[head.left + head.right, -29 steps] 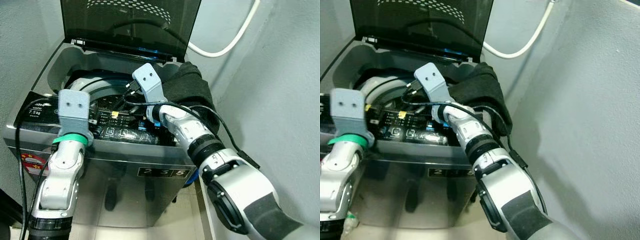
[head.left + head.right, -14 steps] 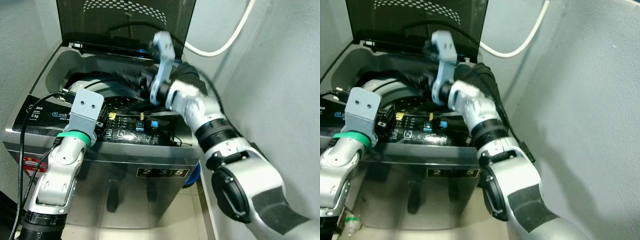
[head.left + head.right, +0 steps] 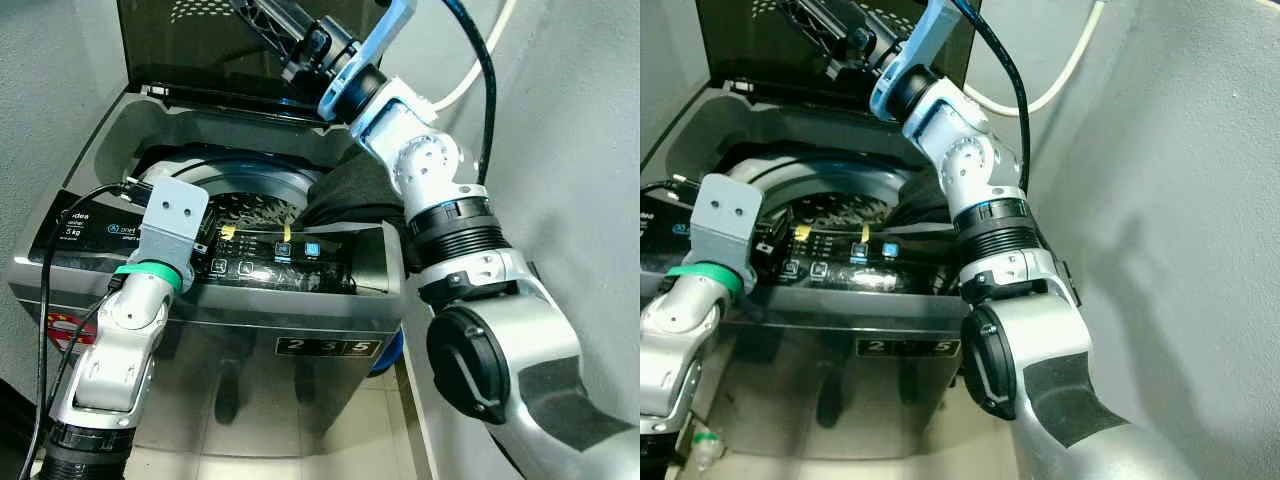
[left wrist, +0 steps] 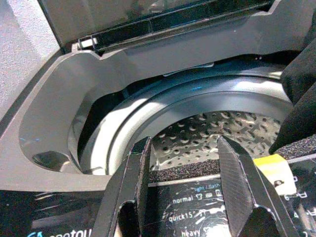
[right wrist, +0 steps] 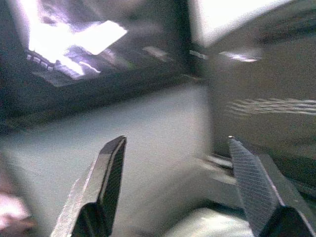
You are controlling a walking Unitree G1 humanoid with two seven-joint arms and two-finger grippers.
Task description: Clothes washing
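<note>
1. Washer [image 3: 250, 330] stands open, lid [image 3: 200, 45] upright at the back; dark cloth [image 3: 360, 195] is draped over the drum's right rim, half in.
2. Right gripper [image 3: 262, 12] is raised by the lid, well above the cloth, fingers spread and empty.
3. Left gripper [image 4: 182, 190] hovers over the panel, parted, holding nothing.
4. Right arm has risen away from the cloth, which lies below it.
5. Panel reads "normal", "quick15", "heavy"; front shows "235".
</note>
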